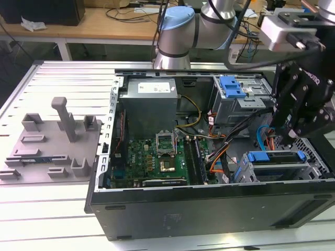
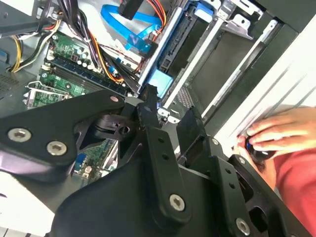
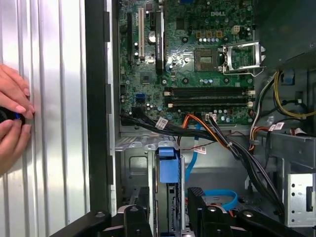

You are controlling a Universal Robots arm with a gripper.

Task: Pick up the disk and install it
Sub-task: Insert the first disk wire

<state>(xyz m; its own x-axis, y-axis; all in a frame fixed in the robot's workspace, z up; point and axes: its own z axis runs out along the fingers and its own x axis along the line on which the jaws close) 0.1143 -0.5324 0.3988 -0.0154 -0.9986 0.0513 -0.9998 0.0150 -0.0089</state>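
Basically, black two-finger pincer [image 1: 285, 138] hangs open and empty over the grey metal drive cage [image 1: 282, 172], at the 4 o'clock corner of the open black computer case [image 1: 209, 206] in the exterior view. Silver disk in bright blue plastic carrier [image 1: 275, 157] sits in that cage, near, at 7 o'clock from the fingertips, long axis 3-to-9. First wrist view: edge-on between spread jaws.

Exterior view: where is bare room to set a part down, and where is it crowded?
Free: the ribbed table on the camera's side of the grey fixture and computer case, and beyond the fixture. Crowded: inside the case, cables fill the middle and the gripper hangs over the disk.
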